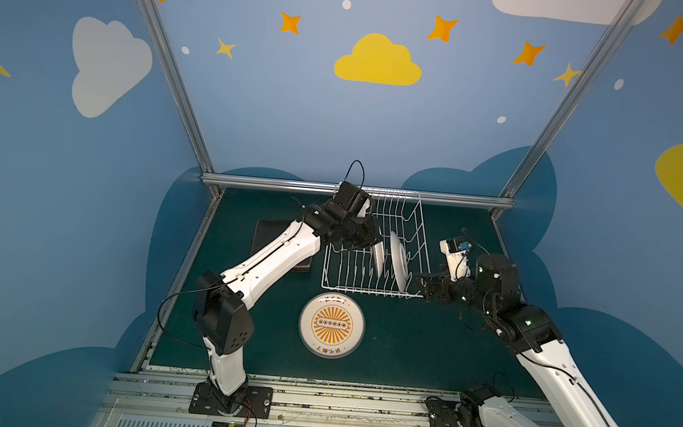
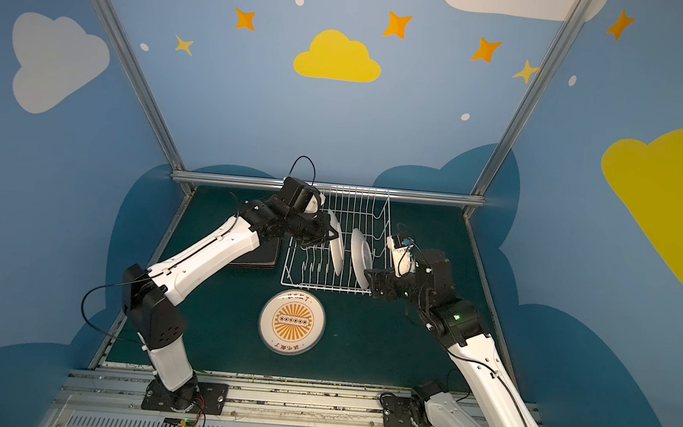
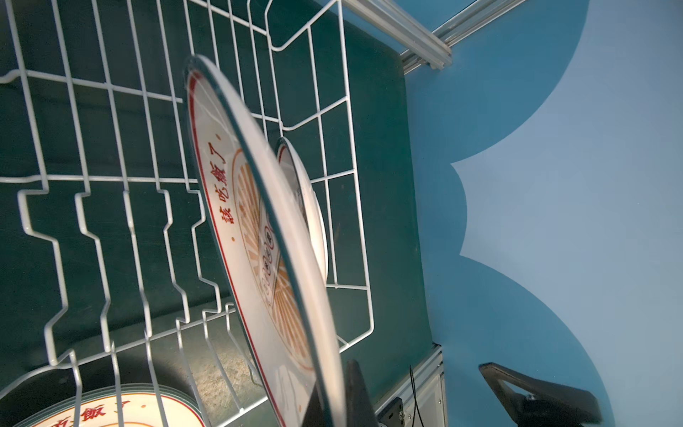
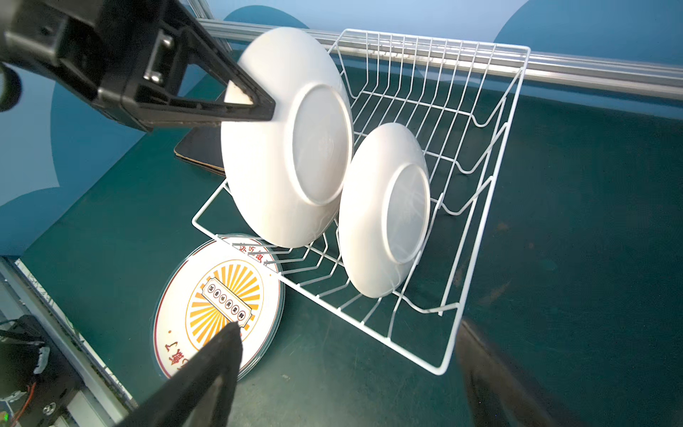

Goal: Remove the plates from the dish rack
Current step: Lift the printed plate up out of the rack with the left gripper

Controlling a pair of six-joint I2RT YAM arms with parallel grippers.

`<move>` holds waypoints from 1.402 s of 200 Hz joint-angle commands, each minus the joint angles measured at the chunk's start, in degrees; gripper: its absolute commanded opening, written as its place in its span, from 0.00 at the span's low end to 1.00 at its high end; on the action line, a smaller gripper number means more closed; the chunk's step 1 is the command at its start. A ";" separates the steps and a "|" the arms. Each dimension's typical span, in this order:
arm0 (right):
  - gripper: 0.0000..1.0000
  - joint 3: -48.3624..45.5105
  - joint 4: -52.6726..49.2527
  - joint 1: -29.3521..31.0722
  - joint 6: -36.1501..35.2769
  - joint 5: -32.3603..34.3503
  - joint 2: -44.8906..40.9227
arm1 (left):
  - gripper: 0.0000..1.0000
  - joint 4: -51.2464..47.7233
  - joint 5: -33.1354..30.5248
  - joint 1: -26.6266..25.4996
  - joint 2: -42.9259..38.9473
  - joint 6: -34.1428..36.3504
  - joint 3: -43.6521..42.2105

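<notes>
The white wire dish rack (image 1: pixel 367 293) (image 2: pixel 325 289) (image 4: pixel 480 222) stands at the back of the green table. My left gripper (image 1: pixel 373 242) (image 2: pixel 332 232) (image 3: pixel 332 403) is shut on the rim of a round sunburst plate (image 1: pixel 378 259) (image 2: pixel 336 247) (image 3: pixel 251 207) (image 4: pixel 281 148), held on edge over the rack. A second round plate (image 1: pixel 397 265) (image 2: pixel 360 262) (image 4: pixel 384 210) stands upright in the tines to its right. My right gripper (image 1: pixel 420 281) (image 2: pixel 370 281) (image 4: pixel 347 355) is open with nothing in it, beside the rack's front right corner.
A round sunburst plate (image 1: pixel 331 324) (image 2: pixel 292 321) (image 4: pixel 207 314) lies face up in front of the rack, on top of at least one other. Black square plates (image 1: pixel 271 234) (image 2: pixel 261 254) are stacked left of the rack, partly under the left arm. A metal rail runs behind the rack.
</notes>
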 commanded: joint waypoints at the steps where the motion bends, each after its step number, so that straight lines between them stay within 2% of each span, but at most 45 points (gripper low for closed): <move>1: 0.93 2.68 -0.63 -0.35 2.98 1.63 -0.31 | 0.03 7.87 0.44 0.35 -5.36 3.25 -0.94; 47: 0.94 7.27 -3.70 -0.67 9.12 1.65 2.70 | 0.03 10.66 0.15 0.45 -10.22 14.62 -4.27; 72: 0.94 8.58 -2.36 -1.43 13.16 0.11 3.35 | 0.03 12.00 -3.14 0.36 -13.27 22.02 -7.67; 107: 0.94 11.25 -1.87 -2.50 17.43 -1.39 4.19 | 0.03 17.18 -6.54 -0.38 -19.47 35.99 -14.96; 130: 0.94 12.96 -1.22 -2.94 19.49 -2.15 5.14 | 0.03 23.39 -6.18 -0.49 -23.50 43.59 -21.42; 156: 0.94 15.34 -0.88 -3.29 21.67 -4.07 6.76 | 0.03 23.41 -6.88 -1.25 -25.72 52.68 -24.01; 188: 0.94 17.83 0.87 -3.77 24.95 -7.02 8.94 | 0.03 25.91 -8.33 -3.92 -29.20 69.49 -29.47; 221: 0.94 18.33 5.35 -4.03 29.61 -10.45 10.35 | 0.03 24.99 -14.88 -6.59 -30.05 81.38 -31.76; 253: 0.94 19.00 6.37 -4.01 32.78 -12.16 12.29 | 0.03 28.17 -19.96 -8.74 -30.65 88.83 -34.15; 280: 0.88 18.92 6.75 -4.01 32.85 -14.59 14.11 | 0.03 31.06 -23.83 -10.49 -30.67 94.90 -36.58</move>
